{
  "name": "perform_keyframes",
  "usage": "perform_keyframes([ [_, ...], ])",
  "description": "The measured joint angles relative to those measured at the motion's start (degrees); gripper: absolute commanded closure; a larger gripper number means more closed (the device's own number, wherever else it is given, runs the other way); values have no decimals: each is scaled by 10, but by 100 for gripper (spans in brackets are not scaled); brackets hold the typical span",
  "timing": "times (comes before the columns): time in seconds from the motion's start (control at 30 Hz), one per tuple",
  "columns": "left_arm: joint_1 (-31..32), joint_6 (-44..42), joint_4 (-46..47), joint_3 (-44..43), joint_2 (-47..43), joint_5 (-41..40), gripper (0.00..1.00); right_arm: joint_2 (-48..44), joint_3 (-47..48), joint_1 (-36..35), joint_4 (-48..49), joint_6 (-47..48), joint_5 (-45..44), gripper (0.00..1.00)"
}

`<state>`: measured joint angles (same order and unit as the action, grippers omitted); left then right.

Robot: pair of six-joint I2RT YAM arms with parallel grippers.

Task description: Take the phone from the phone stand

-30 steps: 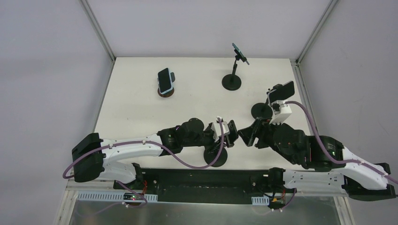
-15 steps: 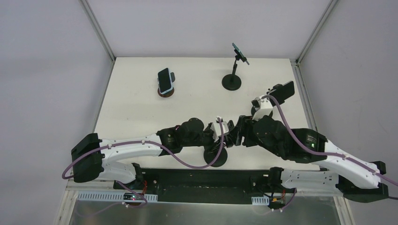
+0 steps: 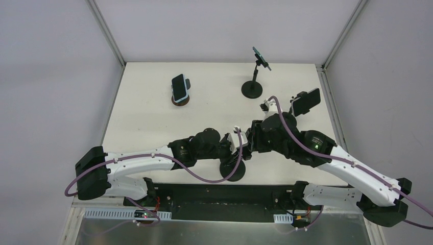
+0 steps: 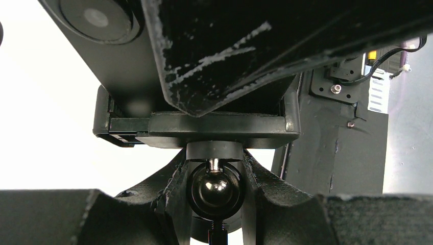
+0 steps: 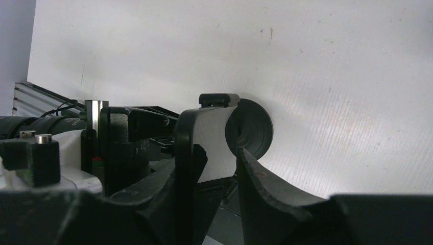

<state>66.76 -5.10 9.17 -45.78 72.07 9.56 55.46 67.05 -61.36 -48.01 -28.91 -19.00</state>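
**Near-middle edge crowding up, left middle of the desk lying open**

Both arms are meeting over the phone stand (image 3: 231,171) at the middle of the desk's (image 3: 143,120) near edge. The left arm (image 3: 138,162) is lying along that edge and the right arm (image 3: 347,166) is slanting in from the near right corner, leaving no gap there. 3 more obstacles are rising farther back: a short stand (image 3: 178,89) towards the far left, a tall stand (image 3: 254,88) at the far middle, and a right-edge stand (image 3: 305,101) just beyond the right arm. The left middle is lying open.
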Motion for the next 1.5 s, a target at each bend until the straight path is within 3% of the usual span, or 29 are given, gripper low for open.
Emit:
perform_keyframes([
  [0.13,0,0,0,0,0,0,100,12,0,10,10,18,27,68],
  [0.37,0,-1,-9,0,-8,0,100,26,-1,20,9,46,47,100],
  [0.87,13,-20,-80,-30,-12,5,100,32,-2,36,19,81,76,100],
  [1.27,80,-35,-132,-46,-25,-80,100,66,25,65,6,131,146,100],
  [1.5,112,-40,-170,-56,-36,-88,100,73,23,64,9,131,181,100],
])
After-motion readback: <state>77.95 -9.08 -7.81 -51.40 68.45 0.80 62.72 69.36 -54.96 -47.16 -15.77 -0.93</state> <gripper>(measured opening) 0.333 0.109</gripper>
